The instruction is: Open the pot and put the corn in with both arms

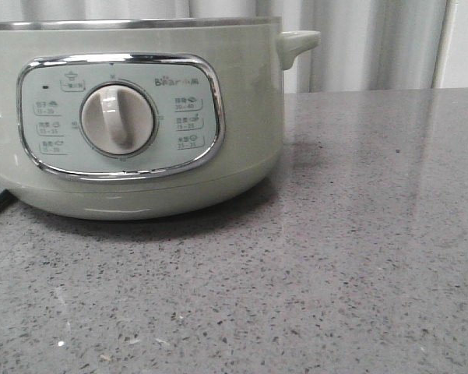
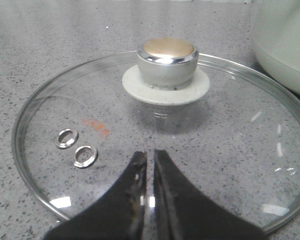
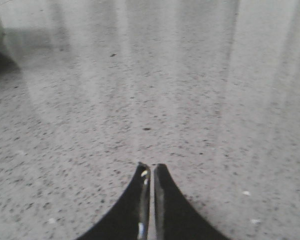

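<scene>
Pot (image 1: pixel 140 117): fills the left of the front view on the grey counter (image 1: pixel 358 257), dial panel facing the camera, steel rim bare, so it reads as uncovered; the interior is not visible from this height.

Glass lid (image 2: pixel 154 150): lies flat on the counter just beside the pot, knob (image 2: pixel 167 60) up, two steam vents (image 2: pixel 76 147) on the side away from the pot.

Left gripper (image 2: pixel 150 160): above the lid's near edge, fingers pressed together, holding nothing.

Right gripper (image 3: pixel 150 172): over bare counter, well apart from the pot, fingers closed, empty.

Corn: not seen in any view; possibly already in the pot, cannot tell.

Judgement: locate the cob first. If it is still out, spread the fingers fully, grip it mid-length across its axis, then lower it inside the rim rather than dropping it.
</scene>
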`<state>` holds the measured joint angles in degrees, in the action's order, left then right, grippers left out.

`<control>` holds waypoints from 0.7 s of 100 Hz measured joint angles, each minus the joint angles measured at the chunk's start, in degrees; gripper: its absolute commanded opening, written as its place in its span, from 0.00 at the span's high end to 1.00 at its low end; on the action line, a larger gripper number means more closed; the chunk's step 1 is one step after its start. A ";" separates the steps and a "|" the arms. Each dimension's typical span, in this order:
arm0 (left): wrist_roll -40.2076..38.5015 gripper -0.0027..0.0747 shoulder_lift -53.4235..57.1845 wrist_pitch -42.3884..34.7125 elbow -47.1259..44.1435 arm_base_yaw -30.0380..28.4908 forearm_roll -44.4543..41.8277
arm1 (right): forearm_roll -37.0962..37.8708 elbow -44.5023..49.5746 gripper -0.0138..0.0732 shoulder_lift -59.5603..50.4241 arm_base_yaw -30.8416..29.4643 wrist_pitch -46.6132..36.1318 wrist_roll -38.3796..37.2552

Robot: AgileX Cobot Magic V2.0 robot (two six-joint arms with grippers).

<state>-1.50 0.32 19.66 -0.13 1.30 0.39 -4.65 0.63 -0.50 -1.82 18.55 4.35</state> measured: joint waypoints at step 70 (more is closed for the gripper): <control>0.00 0.99 0.00 0.00 0.00 0.00 0.00 | 11.52 0.00 0.93 0.00 0.00 -0.34 -5.38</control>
<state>-1.50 0.32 19.66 -0.13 1.30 0.39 6.87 0.63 -0.50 -1.82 18.21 -1.03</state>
